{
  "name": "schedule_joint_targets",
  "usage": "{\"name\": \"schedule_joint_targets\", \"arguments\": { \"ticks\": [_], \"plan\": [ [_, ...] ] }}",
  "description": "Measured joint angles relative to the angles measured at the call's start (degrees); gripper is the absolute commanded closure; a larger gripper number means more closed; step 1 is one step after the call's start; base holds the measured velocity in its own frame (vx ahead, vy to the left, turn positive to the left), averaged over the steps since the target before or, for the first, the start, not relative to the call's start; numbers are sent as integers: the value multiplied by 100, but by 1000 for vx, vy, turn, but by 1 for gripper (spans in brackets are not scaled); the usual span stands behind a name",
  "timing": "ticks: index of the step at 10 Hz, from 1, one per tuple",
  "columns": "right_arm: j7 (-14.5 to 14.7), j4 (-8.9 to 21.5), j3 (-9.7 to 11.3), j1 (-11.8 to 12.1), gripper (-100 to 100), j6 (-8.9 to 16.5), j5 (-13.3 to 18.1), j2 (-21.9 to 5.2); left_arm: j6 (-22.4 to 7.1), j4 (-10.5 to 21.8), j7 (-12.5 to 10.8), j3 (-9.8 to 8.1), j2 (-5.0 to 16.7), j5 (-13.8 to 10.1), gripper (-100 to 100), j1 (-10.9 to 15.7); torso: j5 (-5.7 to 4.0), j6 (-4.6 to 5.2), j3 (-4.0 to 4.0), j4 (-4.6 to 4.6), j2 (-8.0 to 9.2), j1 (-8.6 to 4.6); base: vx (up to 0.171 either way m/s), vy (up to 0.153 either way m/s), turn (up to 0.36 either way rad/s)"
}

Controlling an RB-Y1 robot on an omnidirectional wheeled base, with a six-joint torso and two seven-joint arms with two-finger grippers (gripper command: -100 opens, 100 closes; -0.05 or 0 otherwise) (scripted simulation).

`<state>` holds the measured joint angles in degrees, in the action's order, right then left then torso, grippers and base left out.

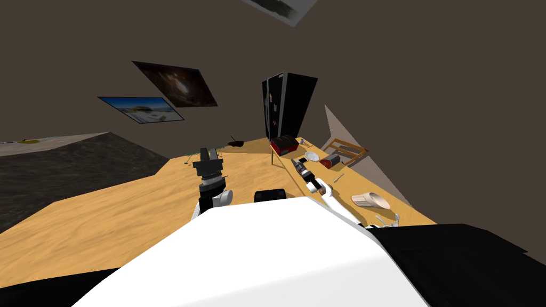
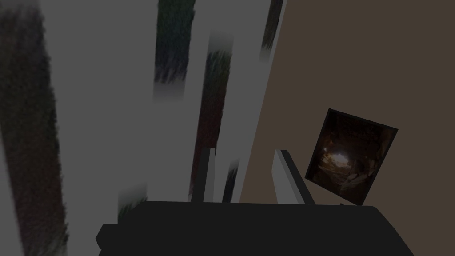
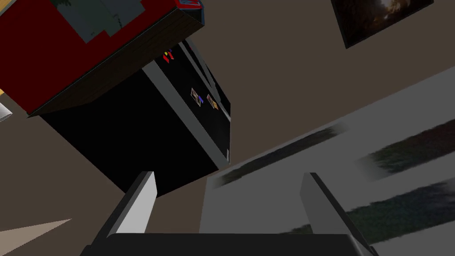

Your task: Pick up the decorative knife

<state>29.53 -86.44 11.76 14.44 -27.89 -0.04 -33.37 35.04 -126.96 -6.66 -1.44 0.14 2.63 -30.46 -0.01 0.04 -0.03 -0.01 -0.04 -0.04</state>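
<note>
The red box (image 1: pixel 284 145) sits at the far end of the table (image 1: pixel 349 185), just in front of the black fridge (image 1: pixel 288 104). The right gripper (image 1: pixel 295 162) hangs over the table on the near side of the red box, close to it and aimed its way, touching nothing; from the right wrist its fingers (image 3: pixel 141 202) stand wide apart with nothing between them, and beyond them are the box's side and the fridge. The knife (image 1: pixel 338 178) appears to be the thin pale sliver lying flat on the table, nearer than the red box and off to its right; it is too small to be sure, and it lies apart from the right gripper. Between that sliver and the red box lie a white plate (image 1: pixel 312 156) and a red can (image 1: pixel 329 160). Nearer again from the red box, a cream vase (image 1: pixel 370 201) lies on its side, with some white cutlery (image 1: pixel 387 218) beyond it at the table's near end. The left gripper (image 1: pixel 209 154) is raised over the wooden floor (image 1: pixel 106 224), well to the left of the red box; its fingers (image 2: pixel 208 171) stand a narrow gap apart and hold nothing.
</note>
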Motion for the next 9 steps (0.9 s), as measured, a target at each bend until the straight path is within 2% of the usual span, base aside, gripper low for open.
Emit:
{"name": "schedule_joint_targets", "arguments": {
  "ticks": [2,5,7,9],
  "plan": [
    [101,458,230,-182,-100,-50,104,-203,0,0,0,0,0,0,0,0,-1,0,-2,-1,-3,-4,17,-23,19],
    [227,865,462,-305,-100,58,220,-350,0,0,0,0,0,0,0,0,0,1,2,1,3,-1,5,-19,6],
    [275,1196,622,-395,-100,7,294,-463,0,0,0,0,0,0,0,0,0,0,2,1,3,0,5,-18,2],
    [366,1651,882,-538,-100,-31,424,-571,0,0,0,0,0,0,0,0,-1,0,1,1,2,-6,7,-34,-2]
  ]
}}
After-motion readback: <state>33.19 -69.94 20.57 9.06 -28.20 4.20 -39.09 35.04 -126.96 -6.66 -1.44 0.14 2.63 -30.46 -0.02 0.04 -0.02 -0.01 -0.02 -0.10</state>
